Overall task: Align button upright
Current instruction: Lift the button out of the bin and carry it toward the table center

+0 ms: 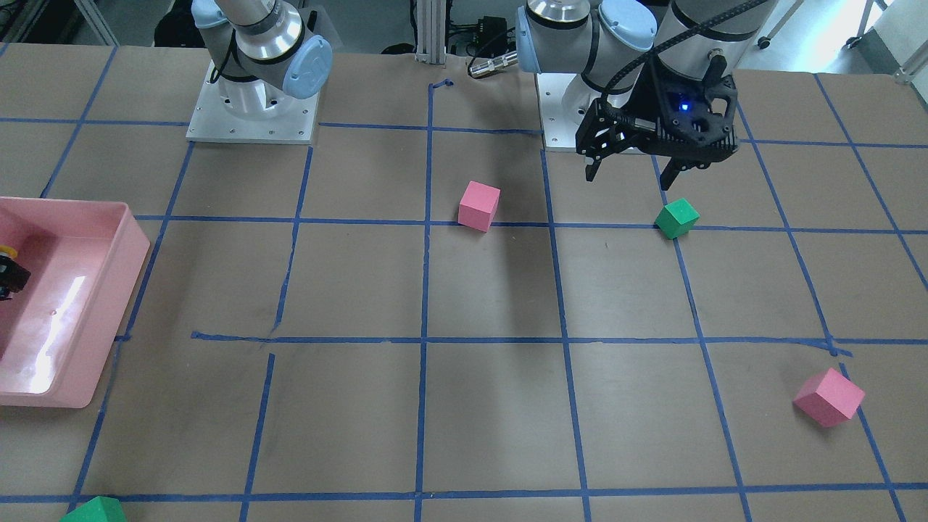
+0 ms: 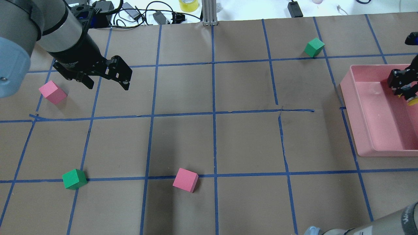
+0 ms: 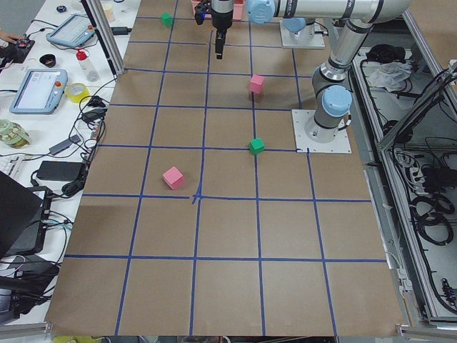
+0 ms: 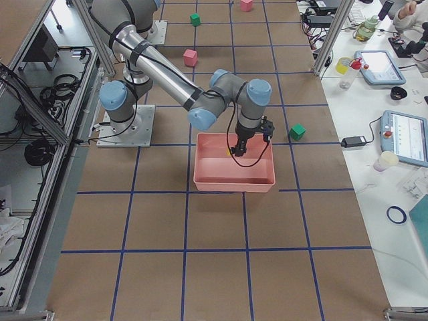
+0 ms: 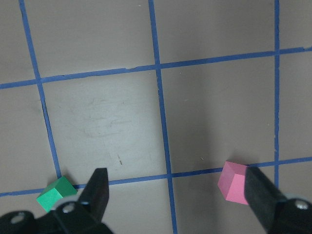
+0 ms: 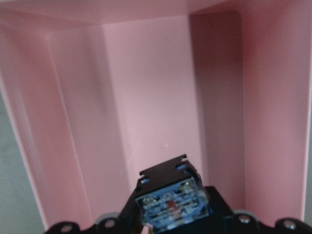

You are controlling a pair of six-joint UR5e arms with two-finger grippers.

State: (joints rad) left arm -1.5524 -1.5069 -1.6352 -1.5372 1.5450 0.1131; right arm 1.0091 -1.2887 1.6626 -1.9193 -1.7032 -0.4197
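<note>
The button sits in my right gripper (image 2: 406, 92) above the pink tray (image 2: 351, 94). Its yellow cap (image 2: 413, 101) sticks out sideways past the fingers. In the right wrist view its black body and silvery base (image 6: 170, 197) face the camera between the jaws, above the tray floor. The front view shows the cap (image 1: 7, 251) at the left edge. My left gripper (image 2: 106, 84) is open and empty, hovering over the table far from the tray; it also shows in the front view (image 1: 631, 172).
A pink cube (image 2: 52, 92) and a green cube (image 2: 74, 179) lie near the left arm. Another pink cube (image 2: 185, 180) lies mid-table and another green cube (image 2: 314, 47) at the far side near the tray. The tray walls (image 6: 73, 122) are below the right gripper.
</note>
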